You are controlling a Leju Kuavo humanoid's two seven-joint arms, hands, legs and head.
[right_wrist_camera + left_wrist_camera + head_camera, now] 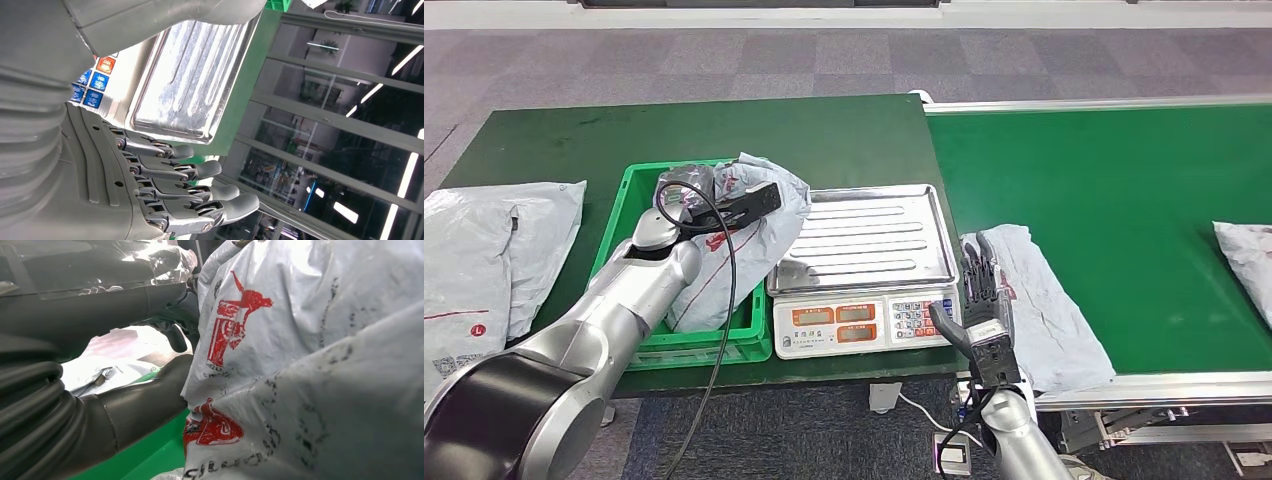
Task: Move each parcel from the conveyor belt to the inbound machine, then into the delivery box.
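Parcels: 5 | left hand [724, 205] grips one parcel [744, 245] in green box [624, 215] | right hand [979, 300] empty, fingers spread, between scale [864, 325] and belt [1124, 190] parcel [1044, 310]

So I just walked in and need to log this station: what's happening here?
The robot is sorting parcels. Its left hand holds a grey parcel with red print in the green crate beside the scale, whose steel tray is bare. Its right hand hovers open over another grey parcel on the conveyor belt.
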